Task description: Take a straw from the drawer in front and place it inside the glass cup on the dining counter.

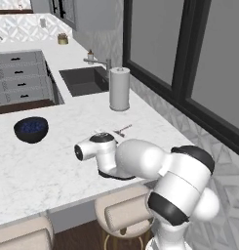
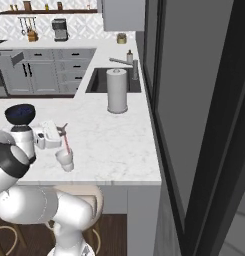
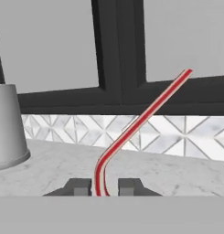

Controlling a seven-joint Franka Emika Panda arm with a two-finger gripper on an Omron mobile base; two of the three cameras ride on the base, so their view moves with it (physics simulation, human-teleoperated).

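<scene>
At the counter's [image 2: 114, 145] near edge, the fingers [image 3: 103, 186] grip the straw [image 2: 66, 144] over the glass cup [image 2: 65, 160]; placing seems underway, releasing likely next.

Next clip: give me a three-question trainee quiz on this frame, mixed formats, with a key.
1. True or false: the straw lies flat on the dining counter.
2. What stands nearest the sink: A) blue bowl, B) paper-towel roll, C) glass cup?
3. Fill in: the straw's lower end sits between the gripper's ____.

Key: 1 false, it slants up from the gripper. 2 B. 3 fingertips.
</scene>
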